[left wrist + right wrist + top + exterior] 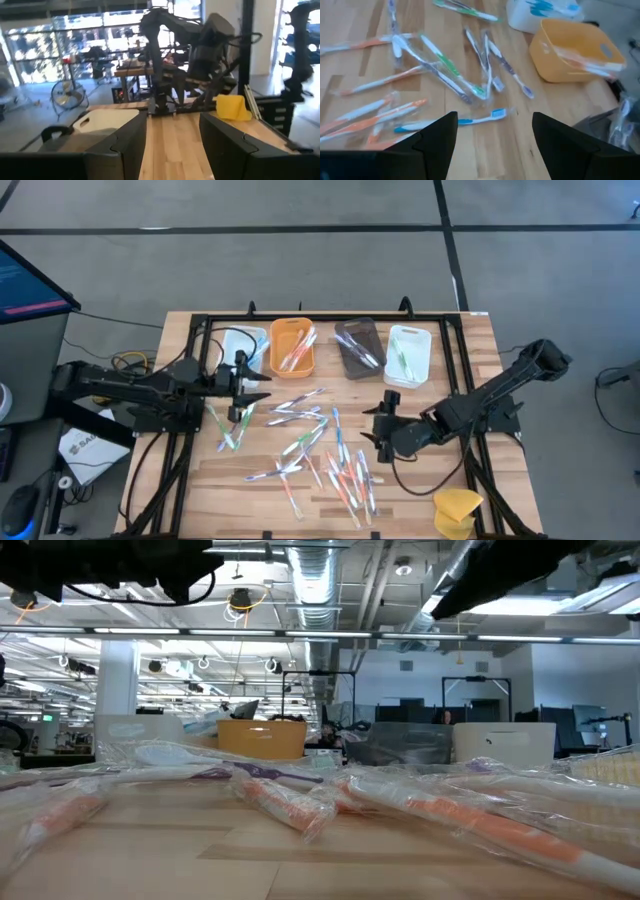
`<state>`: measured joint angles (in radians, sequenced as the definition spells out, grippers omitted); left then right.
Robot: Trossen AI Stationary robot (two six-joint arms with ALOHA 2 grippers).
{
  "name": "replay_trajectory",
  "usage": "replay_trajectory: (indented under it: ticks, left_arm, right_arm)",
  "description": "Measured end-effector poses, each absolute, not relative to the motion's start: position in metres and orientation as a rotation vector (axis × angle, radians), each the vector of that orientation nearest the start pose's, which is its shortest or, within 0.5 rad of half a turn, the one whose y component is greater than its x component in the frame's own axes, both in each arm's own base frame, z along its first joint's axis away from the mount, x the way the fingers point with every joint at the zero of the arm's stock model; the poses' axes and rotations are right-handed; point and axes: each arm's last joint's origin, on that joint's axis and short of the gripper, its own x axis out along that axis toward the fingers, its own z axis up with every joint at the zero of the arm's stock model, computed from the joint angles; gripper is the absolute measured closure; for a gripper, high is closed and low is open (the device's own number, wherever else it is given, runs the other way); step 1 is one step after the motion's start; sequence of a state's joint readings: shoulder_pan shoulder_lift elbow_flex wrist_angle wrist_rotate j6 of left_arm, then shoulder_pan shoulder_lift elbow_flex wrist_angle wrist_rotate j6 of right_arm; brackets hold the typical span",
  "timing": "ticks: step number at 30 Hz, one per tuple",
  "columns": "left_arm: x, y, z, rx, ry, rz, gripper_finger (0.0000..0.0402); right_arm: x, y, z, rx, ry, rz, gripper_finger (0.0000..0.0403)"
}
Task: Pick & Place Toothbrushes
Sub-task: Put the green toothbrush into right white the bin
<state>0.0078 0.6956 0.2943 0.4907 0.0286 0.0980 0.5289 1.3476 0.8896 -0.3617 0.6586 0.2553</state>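
While spread across the wooden table (470,340), wrapped toothbrushes (320,445) in blue, green, orange-pink and clear-white, loose and criss-crossed over the middle and near half. Four small trays in a row along the far edge: white tray at the left (243,348) with a blue-handled brush; orange tray (292,346) with pale and pink brushes; dark tray (358,346) with clear-wrapped ones; white tray at the right (408,354) with green ones. Yellow sponge-like lump (456,511) at the near right corner.

Left gripper (247,385) level above the table's left side, just near of the leftmost tray, over a green brush (228,430). Fingers (125,145) parted with bare wood between them, nothing held.

Right gripper (381,425) well above the table at the right edge of the scattered pile, pointed toward it. Fingers (437,135) wide apart, empty; blue-bristled brush (465,120) flat on the wood just ahead of the gap, not touched.

Low view: wrapped orange-handled brushes (450,810) flat on the boards in the foreground, trays behind them, office room beyond.
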Motion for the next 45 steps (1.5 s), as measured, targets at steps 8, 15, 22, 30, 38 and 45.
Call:
replay_trajectory:
  ticks: [8,15,22,30,38,45]
  left_arm:
    - [0.163,0.0,0.247,0.131,-0.114,-0.044,0.0225]
    - [0.163,-0.001,0.239,0.067,-0.078,-0.049,0.0225]
    - [0.162,-0.001,0.23,0.071,-0.017,-0.05,0.0225]
    - [0.162,-0.003,0.23,0.099,-0.017,-0.124,0.0225]
    - [0.175,-0.016,0.23,0.098,0.031,-0.256,0.0225]
    - [0.206,-0.034,0.259,0.33,-0.01,-0.272,0.0225]
  right_arm:
    - [0.231,0.14,0.241,-0.174,0.617,-0.198,0.015]
    - [0.225,0.147,0.242,-0.072,0.576,-0.247,0.015]
    - [0.22,0.141,0.238,-0.189,0.6,-0.333,0.015]
    - [0.217,0.135,0.24,-0.343,0.533,-0.489,0.015]
    - [0.22,0.135,0.242,-0.406,0.532,-0.477,0.015]
    - [0.223,0.137,0.245,-0.391,0.503,-0.469,0.015]
